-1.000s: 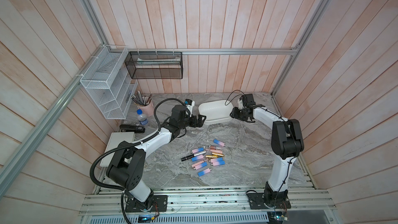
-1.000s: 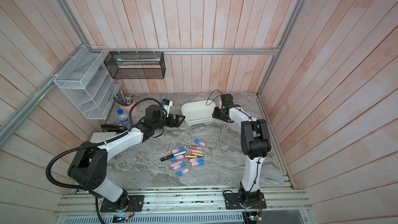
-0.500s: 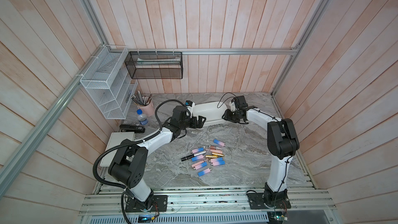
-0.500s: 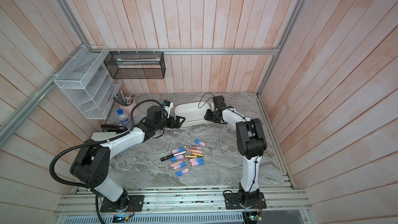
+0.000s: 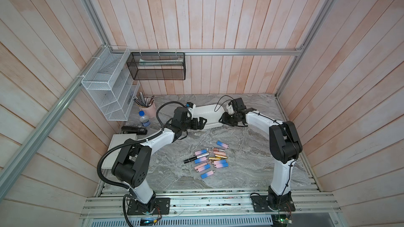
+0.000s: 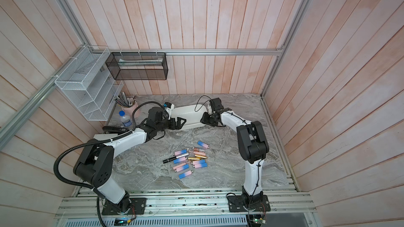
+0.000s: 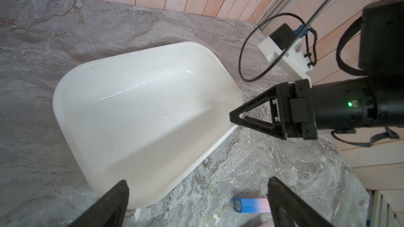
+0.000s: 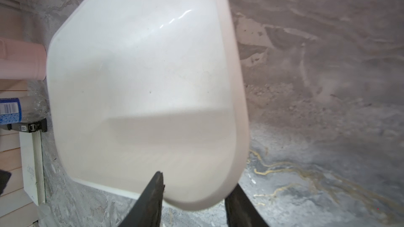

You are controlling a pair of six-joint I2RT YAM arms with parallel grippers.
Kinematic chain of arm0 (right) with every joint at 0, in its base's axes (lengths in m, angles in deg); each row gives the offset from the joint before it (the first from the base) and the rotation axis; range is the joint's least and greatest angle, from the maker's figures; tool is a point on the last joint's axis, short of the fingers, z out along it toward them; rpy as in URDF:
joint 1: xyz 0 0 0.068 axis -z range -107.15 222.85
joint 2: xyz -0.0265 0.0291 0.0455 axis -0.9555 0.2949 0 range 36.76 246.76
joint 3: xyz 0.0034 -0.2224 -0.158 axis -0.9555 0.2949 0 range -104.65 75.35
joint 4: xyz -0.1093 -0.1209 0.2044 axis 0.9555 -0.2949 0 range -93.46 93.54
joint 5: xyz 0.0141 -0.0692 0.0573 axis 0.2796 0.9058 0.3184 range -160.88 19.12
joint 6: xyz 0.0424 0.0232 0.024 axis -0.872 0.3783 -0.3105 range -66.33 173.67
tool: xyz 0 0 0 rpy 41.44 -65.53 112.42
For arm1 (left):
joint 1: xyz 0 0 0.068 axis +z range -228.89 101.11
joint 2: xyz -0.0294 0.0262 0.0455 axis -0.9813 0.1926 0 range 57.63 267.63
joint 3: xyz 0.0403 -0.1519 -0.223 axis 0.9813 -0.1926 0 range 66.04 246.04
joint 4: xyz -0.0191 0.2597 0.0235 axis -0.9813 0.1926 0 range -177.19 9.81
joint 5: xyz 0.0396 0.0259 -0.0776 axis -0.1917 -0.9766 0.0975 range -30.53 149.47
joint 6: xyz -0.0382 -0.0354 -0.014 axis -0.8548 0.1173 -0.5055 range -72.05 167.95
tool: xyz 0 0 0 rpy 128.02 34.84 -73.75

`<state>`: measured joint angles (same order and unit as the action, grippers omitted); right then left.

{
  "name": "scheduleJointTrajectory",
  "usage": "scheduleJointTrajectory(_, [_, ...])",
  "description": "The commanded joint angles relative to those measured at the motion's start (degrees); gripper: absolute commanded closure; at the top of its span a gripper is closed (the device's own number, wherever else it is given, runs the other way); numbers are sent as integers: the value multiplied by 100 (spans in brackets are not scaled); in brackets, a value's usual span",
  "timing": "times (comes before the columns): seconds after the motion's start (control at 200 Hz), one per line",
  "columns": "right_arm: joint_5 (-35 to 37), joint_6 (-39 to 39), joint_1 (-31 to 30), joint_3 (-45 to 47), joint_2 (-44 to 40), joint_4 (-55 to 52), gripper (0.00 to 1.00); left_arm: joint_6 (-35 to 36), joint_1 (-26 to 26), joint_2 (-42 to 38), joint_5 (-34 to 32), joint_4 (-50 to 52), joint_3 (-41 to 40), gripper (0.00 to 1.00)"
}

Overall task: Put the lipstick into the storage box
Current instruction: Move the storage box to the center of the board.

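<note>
The storage box (image 5: 207, 116) (image 6: 188, 116), a white oblong tub, lies empty at the back of the marble table, between my two grippers. My right gripper (image 5: 225, 120) (image 8: 196, 184) is part open astride the box's right end wall, one finger inside and one outside; the left wrist view shows its tips (image 7: 235, 116) at the rim. My left gripper (image 5: 200, 123) (image 7: 196, 204) stands open at the box's (image 7: 142, 105) front left corner, holding nothing. Several lipsticks (image 5: 207, 160) (image 6: 188, 160), pink-blue, gold and black, lie in a loose heap mid-table. One pink-blue lipstick (image 7: 249, 205) shows beside a left finger.
At the back left stand a pink cup of pens (image 5: 148, 110), a water bottle (image 5: 144, 119) and a black stapler (image 5: 133, 130), with a flat white pad (image 5: 122, 141) in front. A white wire rack (image 5: 109, 90) and a black mesh basket (image 5: 157, 66) hang on the walls.
My right gripper has closed a little on the box's end and moved left with it, bringing the box up to my left gripper. The left arm has barely moved.
</note>
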<state>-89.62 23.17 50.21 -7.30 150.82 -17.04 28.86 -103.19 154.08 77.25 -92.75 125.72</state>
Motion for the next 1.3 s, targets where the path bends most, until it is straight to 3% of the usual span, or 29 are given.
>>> scheduleJointTrajectory(0.0, [-223,-85,-171,143,-268,-56,54,70,148,-11,71,-46,-163,0])
scheduleJointTrajectory(0.365, [118,152,-171,218,-924,-350,53,152,249,146,-158,219,-354,0])
scheduleJointTrajectory(0.64, [824,381,-171,503,-1466,-577,53,-139,272,446,133,6,-559,2])
scheduleJointTrajectory(1.045, [1274,828,-361,1380,-2231,-947,53,213,422,1234,213,127,294,2])
scheduleJointTrajectory(1.29, [1200,906,-420,1569,-2259,-1078,53,432,502,1432,260,334,608,2])
